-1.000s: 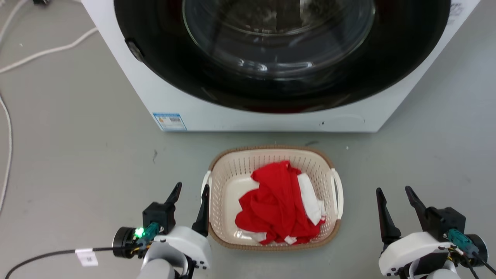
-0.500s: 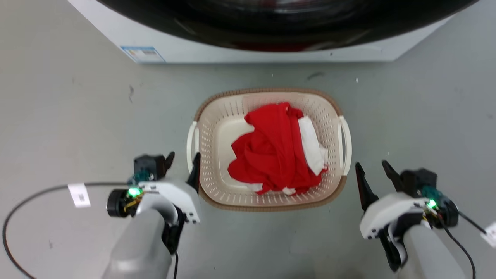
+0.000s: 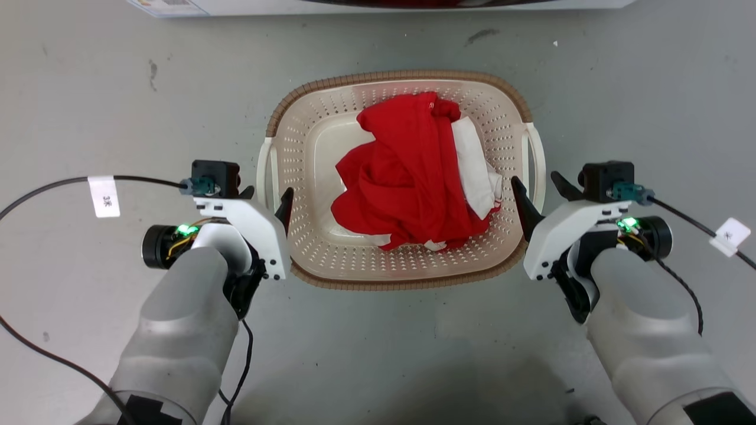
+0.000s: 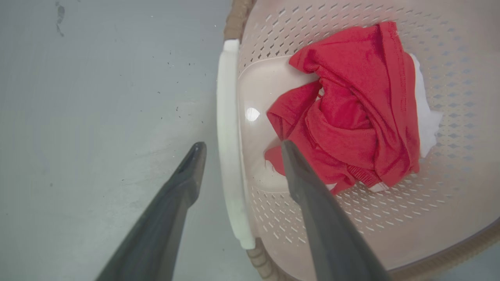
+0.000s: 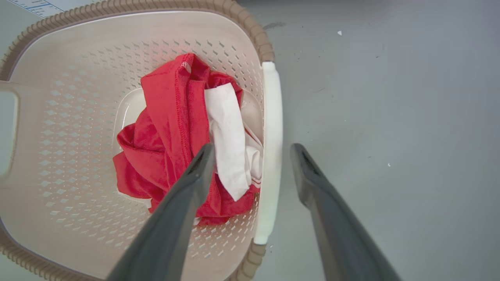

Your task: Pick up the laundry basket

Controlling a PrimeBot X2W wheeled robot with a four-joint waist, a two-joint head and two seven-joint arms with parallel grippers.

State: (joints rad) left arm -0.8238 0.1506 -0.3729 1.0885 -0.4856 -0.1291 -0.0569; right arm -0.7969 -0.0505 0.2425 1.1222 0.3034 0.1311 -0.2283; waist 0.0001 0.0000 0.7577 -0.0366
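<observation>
Laundry basket (image 3: 307, 118): L end effector (image 3: 267, 195), R end effector (image 3: 534, 180) (both apart) straddle 2 handles (image 3: 260, 168).

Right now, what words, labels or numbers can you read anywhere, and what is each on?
"3" then an unclear character: left cable tag, white, on the left arm's cable.
Right cable tag: mark too small to read.
Washer sticker: cut off by the frame, blurred, unreadable.

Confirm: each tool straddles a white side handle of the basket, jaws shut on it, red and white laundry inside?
Not shut: both are open. The wrist views show the left tool and right tool straddling the white handles of the laundry basket with gaps either side; red and white laundry lies inside.
</observation>
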